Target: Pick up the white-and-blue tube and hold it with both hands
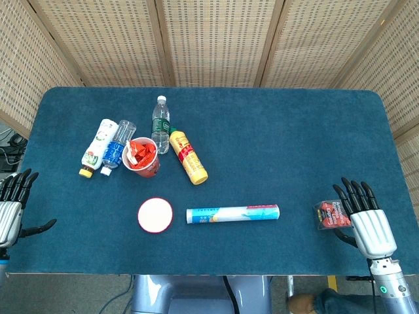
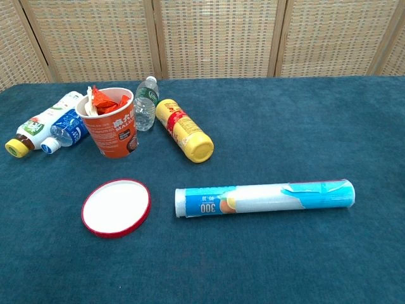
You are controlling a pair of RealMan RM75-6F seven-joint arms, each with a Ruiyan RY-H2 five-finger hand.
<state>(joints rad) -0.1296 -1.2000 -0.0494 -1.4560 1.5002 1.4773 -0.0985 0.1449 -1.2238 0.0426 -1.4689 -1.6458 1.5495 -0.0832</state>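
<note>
Nothing of the task looks done yet. At the bench's (image 1: 275,137) left edge the left hand (image 1: 12,199) rests with fingers spread, holding nothing. Toward the near edge, just right of the round red-rimmed lid (image 1: 155,215), the white-and-blue tube (image 1: 232,213) lies flat and untouched, long axis left-to-right, capped white end leftward, blue end rightward. At the far right, well apart, the right hand (image 1: 366,219) has fingers spread beside a small red packet (image 1: 328,214); touching or not, I cannot tell. Both grasps remain

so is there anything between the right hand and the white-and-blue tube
Only a small red packet, lying right by the right hand. From there to the white-and-blue tube the blue tablecloth is bare, as the head view shows.
</note>
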